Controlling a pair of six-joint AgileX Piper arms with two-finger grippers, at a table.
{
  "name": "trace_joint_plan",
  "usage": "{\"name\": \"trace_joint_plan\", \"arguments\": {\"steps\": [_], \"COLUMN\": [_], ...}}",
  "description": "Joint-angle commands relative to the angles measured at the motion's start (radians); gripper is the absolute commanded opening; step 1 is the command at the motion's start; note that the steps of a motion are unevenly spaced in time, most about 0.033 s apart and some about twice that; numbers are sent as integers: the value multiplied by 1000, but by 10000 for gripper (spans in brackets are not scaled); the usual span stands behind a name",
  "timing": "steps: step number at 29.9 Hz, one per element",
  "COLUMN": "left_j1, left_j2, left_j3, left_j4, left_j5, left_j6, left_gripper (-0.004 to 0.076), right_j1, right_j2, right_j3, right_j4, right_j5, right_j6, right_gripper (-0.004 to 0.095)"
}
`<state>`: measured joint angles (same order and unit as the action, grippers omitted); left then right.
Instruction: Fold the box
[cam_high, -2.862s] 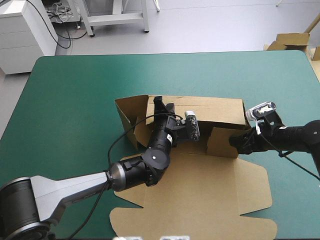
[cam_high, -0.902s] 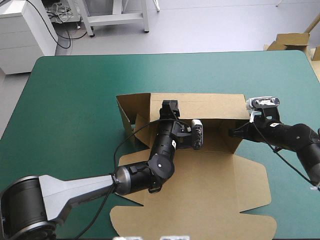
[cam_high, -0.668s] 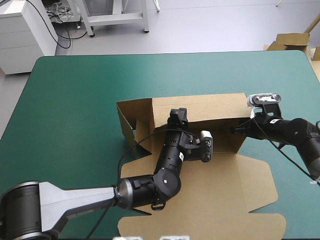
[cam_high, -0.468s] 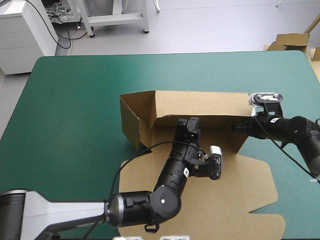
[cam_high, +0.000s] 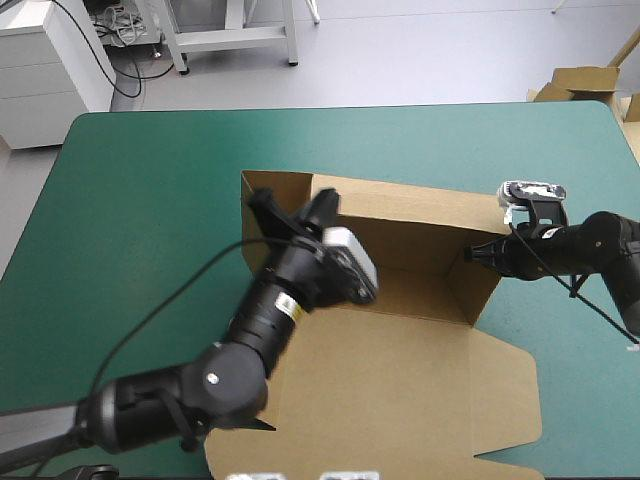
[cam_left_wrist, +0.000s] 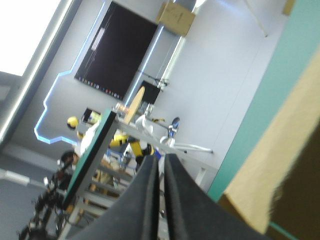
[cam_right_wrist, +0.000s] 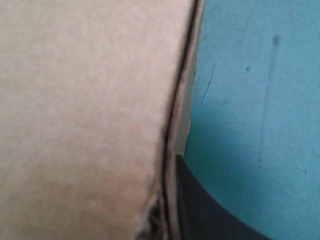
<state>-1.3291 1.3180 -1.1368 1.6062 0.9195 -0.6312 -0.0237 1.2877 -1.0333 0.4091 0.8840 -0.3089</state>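
The brown box (cam_high: 400, 380) lies mid-table, its back and side walls raised and its wide lid panel flat toward the near edge. My left gripper (cam_high: 322, 208) is lifted above the box's left part and points level into the room. In the left wrist view its black fingers (cam_left_wrist: 150, 200) stand together with nothing between them, the left gripper (cam_left_wrist: 161, 165) shut, and a brown box (cam_left_wrist: 280, 165) wall is beside it. My right gripper (cam_high: 472, 255) is at the box's right wall. In the right wrist view the right gripper (cam_right_wrist: 167, 200) is shut on that board edge of the box (cam_right_wrist: 85, 115), one finger (cam_right_wrist: 200, 205) showing.
Bare teal-green cover (cam_high: 140, 200) lies to the left of and beyond the box, and a narrower strip (cam_high: 590, 400) to its right. More brown board (cam_high: 585, 80) sits past the table's far right corner.
My left arm has risen out of the box and swung toward its left part, and its fingers have stayed together. The box has shifted slightly. My right gripper stays on the right wall.
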Motion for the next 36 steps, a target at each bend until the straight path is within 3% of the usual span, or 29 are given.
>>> {"name": "trace_joint_plan", "arguments": {"steps": [1, 4, 12, 17, 22, 26, 29, 33, 36], "left_j1": [148, 337, 813, 1063, 1241, 1335, 1377, 1407, 1435], "left_j2": [-114, -166, -192, -190, -179, -177, -173, -151, -130], "left_j3": [-59, -69, -69, -69, -69, -69, -69, -69, -69], "left_j4": [-62, -197, -596, -892, -1171, -1360, -1459, -1536, -1577], "left_j5": [-52, -128, -257, -342, -296, -258, -249, -206, -160], "left_j6": [-8, -6, 9, 179, 441, 601, 681, 775, 809], "left_gripper": [13, 13, 13, 13, 12, 12, 12, 12, 12], "right_j1": [1, 1, 37, 91, 129, 132, 132, 132, 132], "right_j2": [-2, 48, 209, 296, 359, 396, 400, 400, 400], "right_j3": [-126, -217, -326, -329, -349, -380, -397, -445, -515], "right_j4": [-11, -15, -1, -1, -11, -12, -41, -47, -71], "right_j5": [165, 286, 284, 146, 7, -16, -32, -32, 9], "right_j6": [50, 50, 51, 34, 37, 37, 37, 34, 32], "right_gripper": [2, 1, 2, 3, 3, 16, 144, 434, 494]}}
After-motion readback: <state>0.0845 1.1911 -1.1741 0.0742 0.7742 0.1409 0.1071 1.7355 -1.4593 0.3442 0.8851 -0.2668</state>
